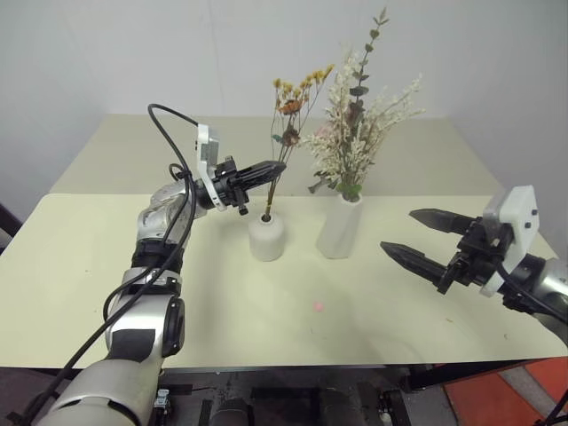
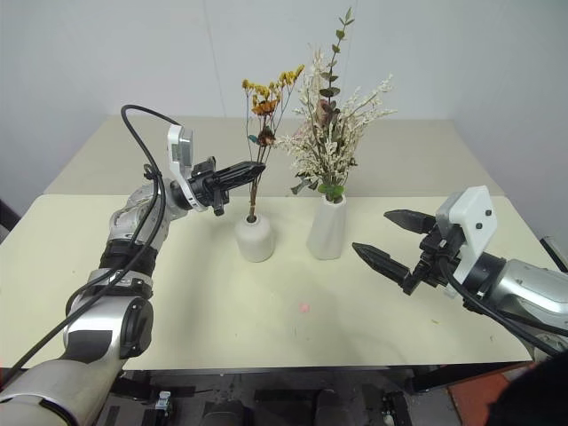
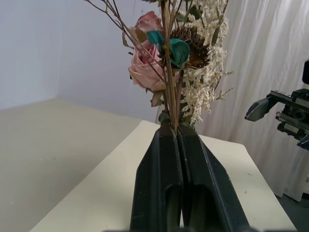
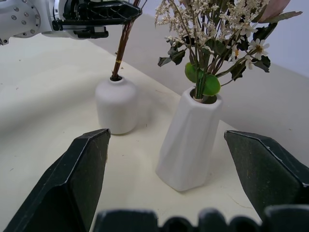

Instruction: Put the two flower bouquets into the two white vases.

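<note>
Pink rose [image 3: 145, 67] and teal bloom [image 3: 178, 50] show up close in the left wrist view, unclear from the head. Left gripper [image 1: 277, 168] is pinched shut on the thin stems of the small orange-yellow bunch [image 1: 297, 93], whose ends sit in the hole of the short rounded vase [image 1: 266, 236]. Just right, the tall tapered vase [image 1: 340, 227] holds the bushy cream-white bunch [image 1: 364, 124]. Right gripper [image 1: 417, 235] hangs near the tall vase with fingers spread wide, holding nothing, above the table [image 1: 89, 266]
</note>
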